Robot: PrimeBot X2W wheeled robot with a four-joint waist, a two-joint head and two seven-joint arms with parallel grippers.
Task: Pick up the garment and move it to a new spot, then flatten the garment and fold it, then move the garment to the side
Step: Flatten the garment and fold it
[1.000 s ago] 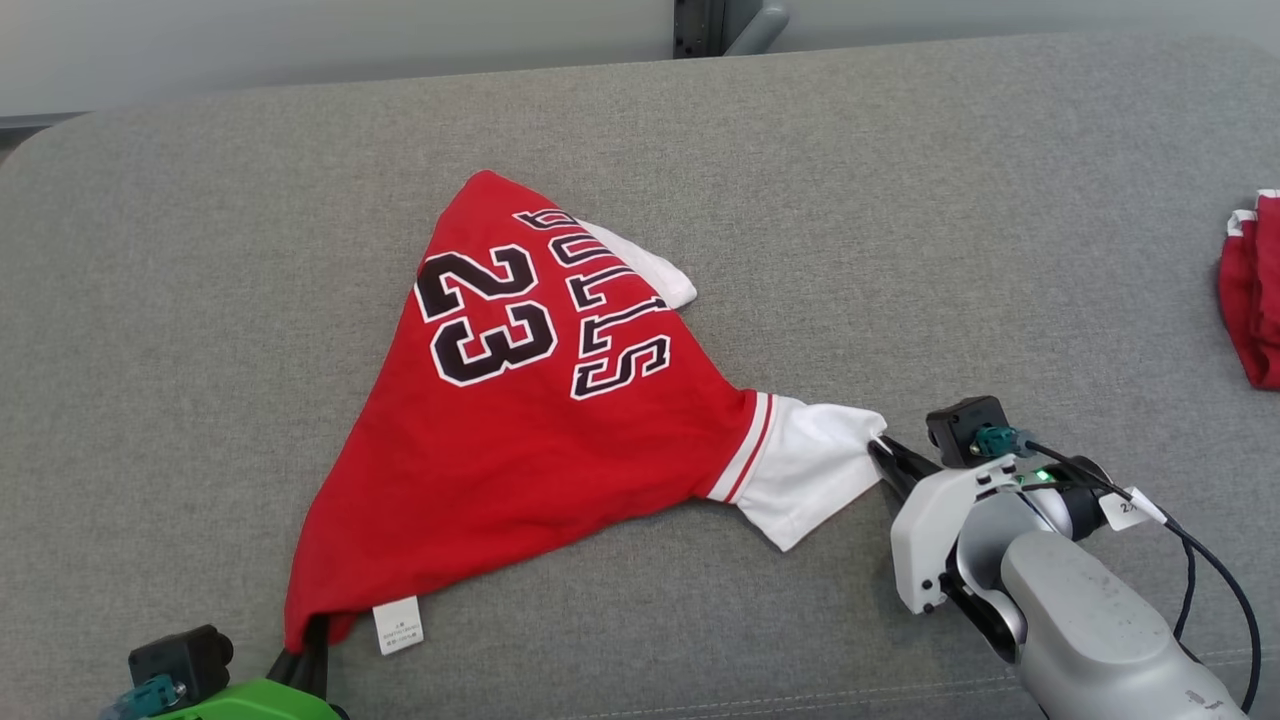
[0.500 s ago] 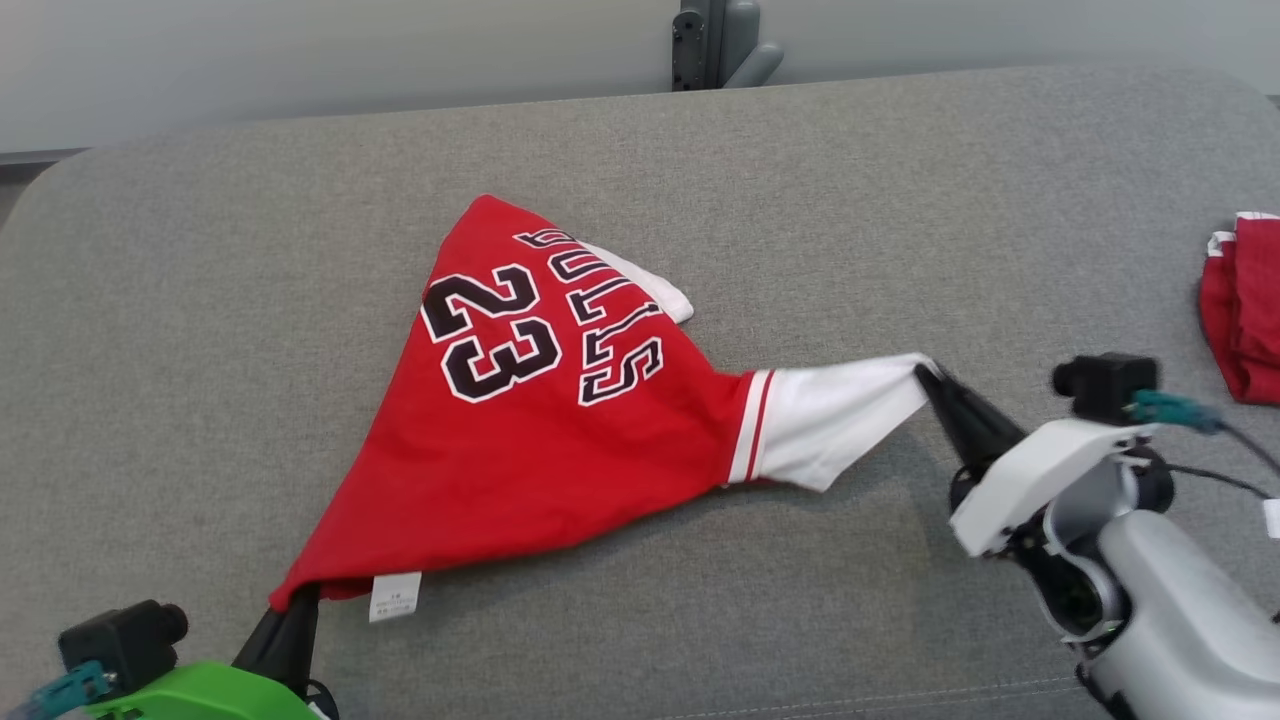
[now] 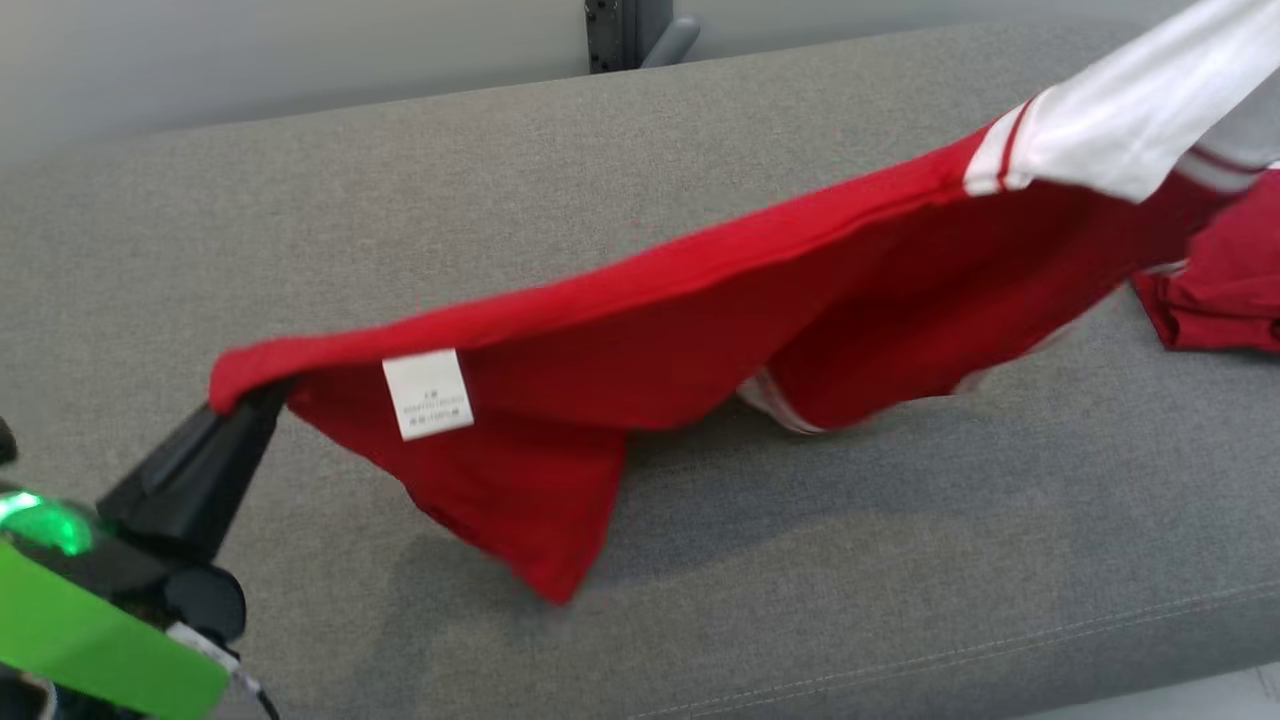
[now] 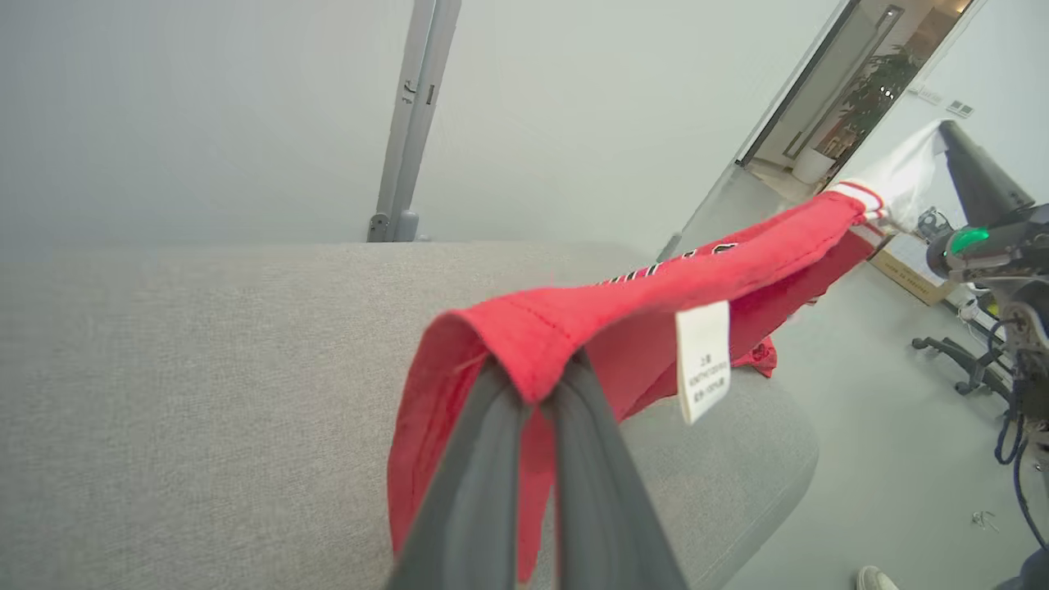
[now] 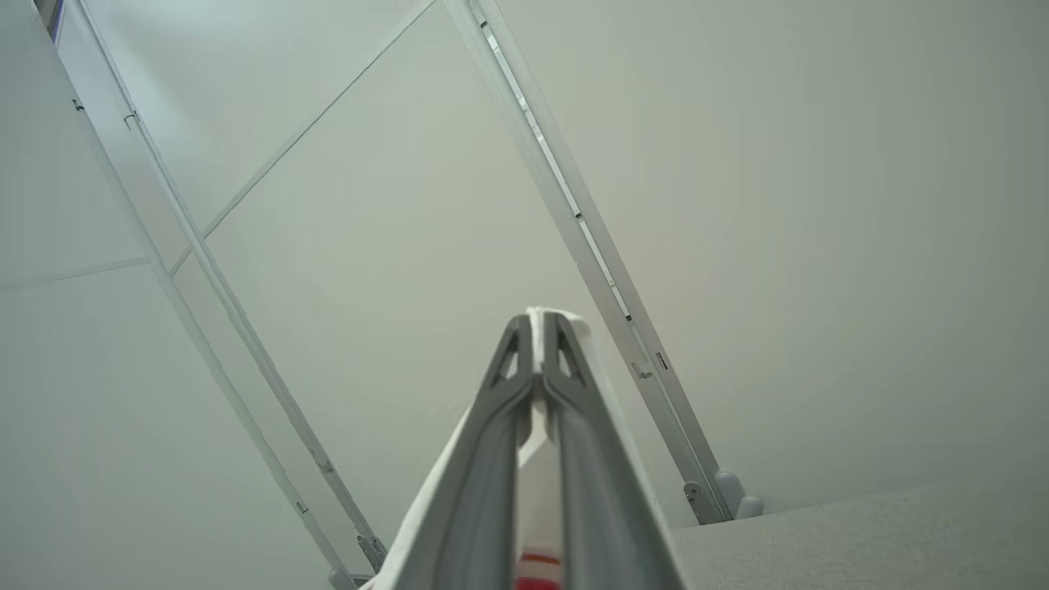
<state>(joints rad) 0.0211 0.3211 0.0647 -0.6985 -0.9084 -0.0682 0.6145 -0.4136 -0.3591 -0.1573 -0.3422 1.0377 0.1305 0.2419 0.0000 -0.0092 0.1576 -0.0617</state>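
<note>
The worktop point(image 3: 420, 200) is a broad pad covered in grey woven fabric, with a stitched seam along its front edge and rounded corners. The garment point(image 3: 700, 340), a red jersey with a white sleeve point(image 3: 1120, 120), is stretched in the air above it, running from near the front left up toward the far right corner. The left end effector point(image 3: 240, 400) is clamped on a red corner beside a white label point(image 3: 428, 393). The right end effector point(image 5: 537, 328) is closed on the white sleeve's edge, raised high. The jersey's lower folds hang down, throwing a shadow on the fabric; I cannot tell whether the middle fold touches the surface. A second red cloth point(image 3: 1215, 290) lies at the right edge.

A pale plain wall stands behind the far edge, with a grey metal post point(image 4: 414, 123) rising against it. In the left wrist view, past the right edge, there is pale floor point(image 4: 860, 459), a chair base point(image 4: 959, 360), a cardboard box point(image 4: 901, 270) and a potted plant point(image 4: 869, 82) in a doorway.
</note>
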